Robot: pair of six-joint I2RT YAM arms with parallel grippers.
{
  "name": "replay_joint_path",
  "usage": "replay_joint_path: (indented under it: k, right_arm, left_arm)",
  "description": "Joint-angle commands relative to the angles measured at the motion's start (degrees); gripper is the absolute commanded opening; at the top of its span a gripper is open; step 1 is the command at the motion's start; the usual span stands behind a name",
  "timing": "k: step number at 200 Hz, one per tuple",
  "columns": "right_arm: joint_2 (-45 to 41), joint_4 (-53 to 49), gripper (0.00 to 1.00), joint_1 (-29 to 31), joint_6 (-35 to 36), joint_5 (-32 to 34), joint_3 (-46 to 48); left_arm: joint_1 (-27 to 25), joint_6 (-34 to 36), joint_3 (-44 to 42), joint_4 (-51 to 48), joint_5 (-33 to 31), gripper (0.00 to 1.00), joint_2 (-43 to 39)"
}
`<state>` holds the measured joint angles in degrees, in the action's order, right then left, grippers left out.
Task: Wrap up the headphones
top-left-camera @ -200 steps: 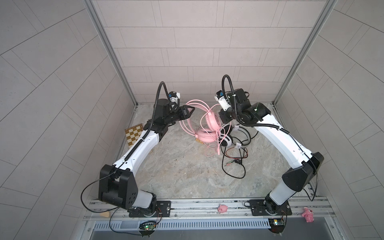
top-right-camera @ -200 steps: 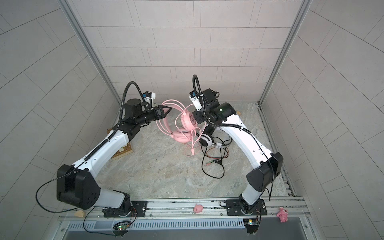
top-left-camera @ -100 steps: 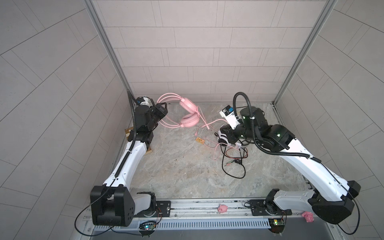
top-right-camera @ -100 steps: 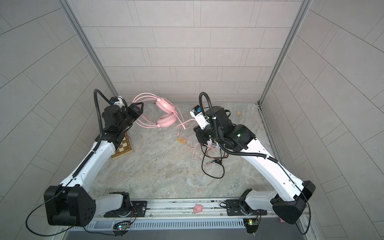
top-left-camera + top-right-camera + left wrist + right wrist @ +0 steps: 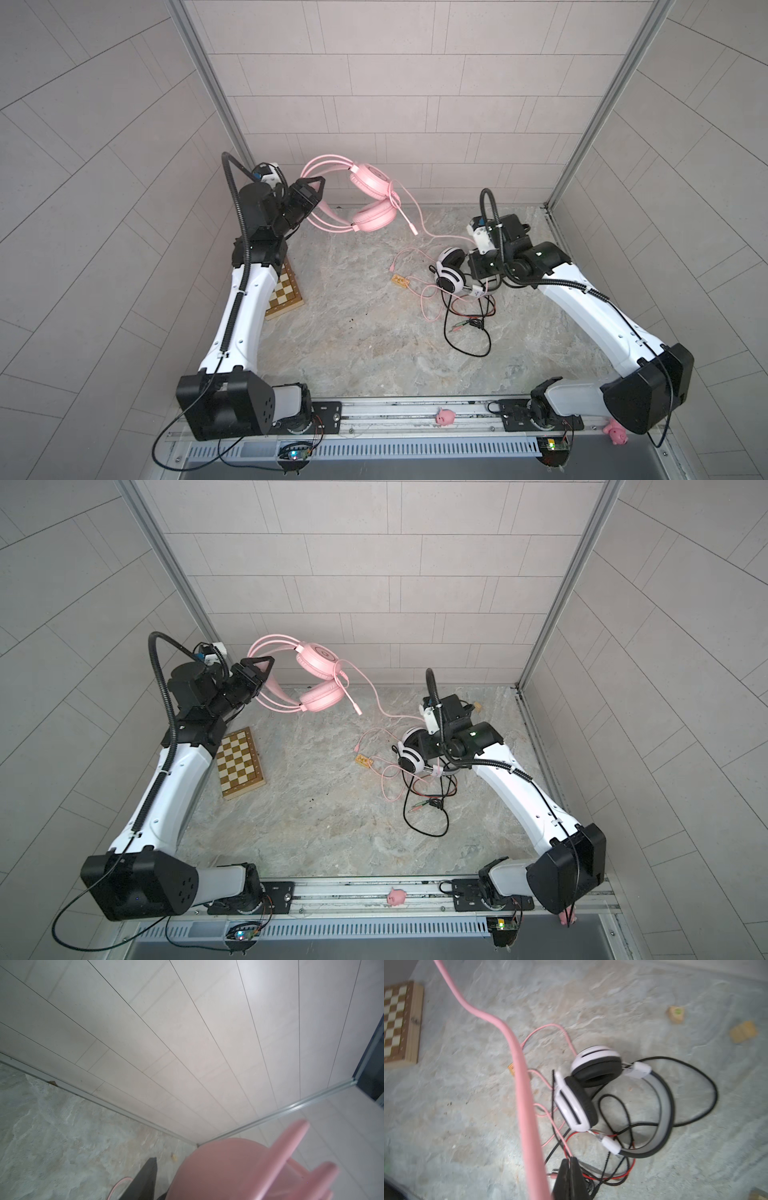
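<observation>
Top views: two headsets. Pink headset (image 5: 374, 216) hangs above the marbled worktop (image 5: 353, 340), its headband grasped in the left jaws. White-and-black headset (image 5: 411, 760) lies just ahead of the right jaws. One chessboard (image 5: 240, 764), two pig toys (image 5: 445, 417), tiled walls.
Left wrist: blurred pink headband (image 5: 218, 1167) beside the jaws.
Right wrist: jaws clenched, pink cable (image 5: 527, 1101) passing beside them.

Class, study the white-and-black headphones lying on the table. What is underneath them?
Under the white-and-black headphones lie loops of black cable, a red wire and the stone table. A thin pink cable runs in beneath one ear cup; its path there is covered.
</observation>
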<state>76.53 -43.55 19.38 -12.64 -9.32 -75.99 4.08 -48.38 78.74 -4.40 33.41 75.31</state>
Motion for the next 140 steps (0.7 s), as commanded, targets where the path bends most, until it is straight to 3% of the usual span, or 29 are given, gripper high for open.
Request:
replay_joint_path:
  k: [1,17,36,69,101,140]
  right_arm:
    - [0.0,0.8,0.0,-5.1,-2.8,1.2,-5.7]
    - [0.5,1.1,0.0,-9.1,-3.7,1.1,-9.0]
    - [0.6,3.7,0.0,-12.2,-5.2,-0.8,-11.2]
    - [0.2,8.8,0.0,-12.3,-6.8,-4.5,-11.9]
    - [-0.7,8.6,0.0,-10.8,-6.8,-10.7,-10.9]
    - [-7.9,9.9,0.0,-9.1,-9.2,-9.0,-2.9]
  left_arm:
    - [-0.1,17.8,8.9,-27.1,3.6,0.0,2.2]
    - [-0.1,29.5,14.3,-41.7,-5.3,0.0,5.1]
    - [0.4,31.4,14.7,-46.7,-18.9,0.0,7.1]
    - [2.1,19.3,6.3,-33.6,-31.1,0.0,5.2]
    - [2.1,2.4,-3.9,-10.2,-34.6,0.0,1.5]
    - [2.5,-8.1,-1.7,-1.9,-37.3,0.0,5.4]
